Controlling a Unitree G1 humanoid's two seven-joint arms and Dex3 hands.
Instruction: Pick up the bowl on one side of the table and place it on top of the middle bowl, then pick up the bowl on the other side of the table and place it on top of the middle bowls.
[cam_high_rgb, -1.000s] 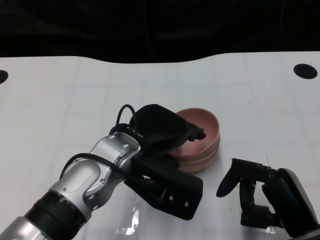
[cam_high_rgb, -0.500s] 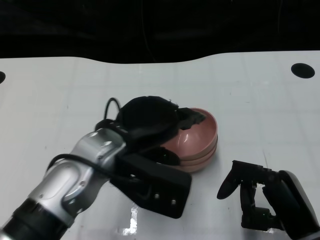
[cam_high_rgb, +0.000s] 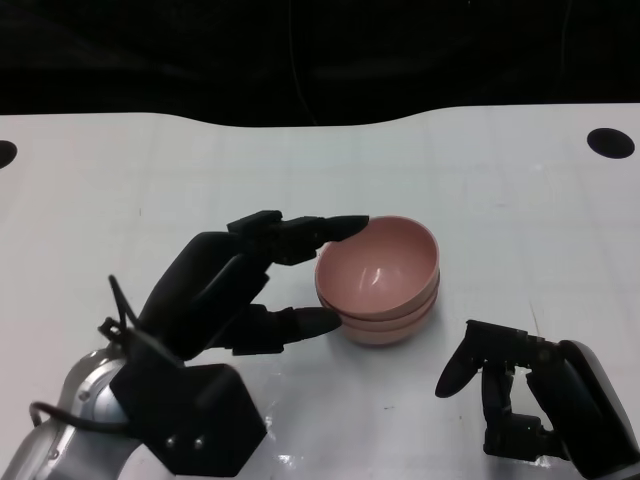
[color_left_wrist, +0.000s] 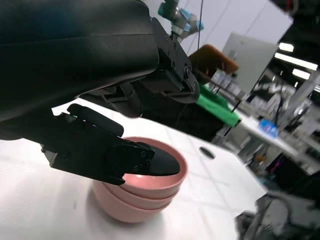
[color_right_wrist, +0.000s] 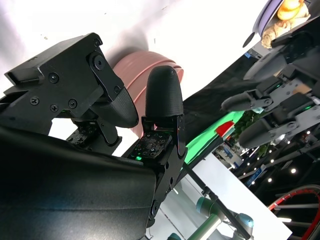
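Observation:
A stack of pink bowls stands nested in the middle of the white table; the left wrist view shows the same stack. My left hand lies just left of it with its fingers spread and nothing in them. One fingertip is near the top bowl's rim and the thumb is near the stack's lower side; whether they touch is unclear. My right hand rests at the lower right, apart from the stack, fingers apart and empty. In the right wrist view its fingers stand before the bowls.
Two black round holes mark the table's far corners, one on the right and one on the left. Beyond the curved far edge all is dark. White tabletop surrounds the stack.
My left hand has let go of the top bowl and drawn back towards me and to the left. The bowl stays on the stack. The right hand has not moved.

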